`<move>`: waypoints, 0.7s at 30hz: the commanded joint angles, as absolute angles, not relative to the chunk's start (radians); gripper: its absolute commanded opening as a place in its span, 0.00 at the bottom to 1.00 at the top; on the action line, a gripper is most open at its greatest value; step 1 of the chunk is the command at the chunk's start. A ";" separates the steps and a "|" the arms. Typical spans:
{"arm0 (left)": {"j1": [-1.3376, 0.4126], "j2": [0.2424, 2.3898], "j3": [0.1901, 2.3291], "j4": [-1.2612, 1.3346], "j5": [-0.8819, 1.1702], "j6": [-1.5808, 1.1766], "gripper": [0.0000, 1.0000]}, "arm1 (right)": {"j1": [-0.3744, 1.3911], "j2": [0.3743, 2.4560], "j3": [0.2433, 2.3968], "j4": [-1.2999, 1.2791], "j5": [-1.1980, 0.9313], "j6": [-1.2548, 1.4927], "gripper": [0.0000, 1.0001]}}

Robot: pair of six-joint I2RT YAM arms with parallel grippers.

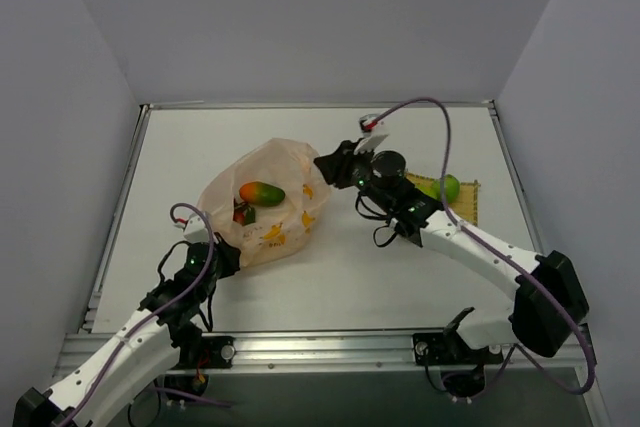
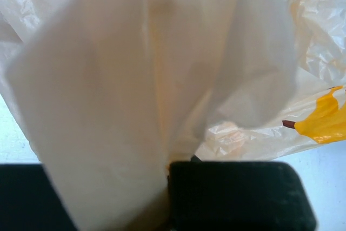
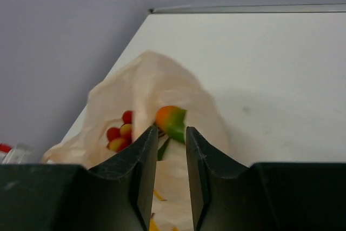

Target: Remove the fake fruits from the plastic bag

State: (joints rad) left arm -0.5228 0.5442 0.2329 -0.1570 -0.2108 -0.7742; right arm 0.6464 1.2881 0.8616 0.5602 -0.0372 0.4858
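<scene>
Two fruits lie inside the bag [image 1: 270, 237]: the oval fruit [image 1: 261, 192], green and orange, on its side near the top, and the red cluster [image 1: 243, 213] just beside it, lower and to the left. Both show through the film and, in the right wrist view, through the bag's mouth. One round green fruit [image 1: 448, 187] sits out on the yellow mat [image 1: 468, 205], well apart from the bag; a second green one shows partly beside it, behind the right arm. So the task looks to be partly done, with at least the oval fruit and the cluster left to lift out. The left tool [image 1: 222, 255] is clenched on a gathered fold at the bag's near edge, the film pinched between its pads [image 2: 238, 193], apparently to keep the bag in place. The right tool [image 1: 330, 167] hovers at the bag's far right edge, its jaws narrowly parted with nothing between them, aimed at the oval fruit. Bag and mat both rest on the white desk [image 1: 330, 282].
</scene>
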 commanded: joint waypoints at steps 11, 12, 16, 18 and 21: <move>-0.538 0.555 0.221 -0.175 -0.222 -0.830 0.02 | 0.907 1.871 1.385 0.335 -0.290 0.094 0.20; -0.538 0.557 0.222 -0.172 -0.224 -0.828 0.02 | 0.908 1.905 1.416 0.307 -0.261 0.060 0.21; -0.537 0.564 0.242 -0.163 -0.232 -0.818 0.02 | 0.913 1.907 1.431 0.279 -0.178 0.038 0.22; -0.538 0.568 0.244 -0.147 -0.232 -0.815 0.02 | 0.919 1.853 1.417 0.281 -0.097 0.044 0.22; -0.537 0.581 0.245 -0.120 -0.229 -0.811 0.02 | 0.920 1.781 1.373 0.288 -0.003 0.041 0.22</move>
State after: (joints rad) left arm -0.5312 0.5686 0.2146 -0.1684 -0.2142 -0.8188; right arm 0.9123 1.9160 1.3754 0.2672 -0.1207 0.0757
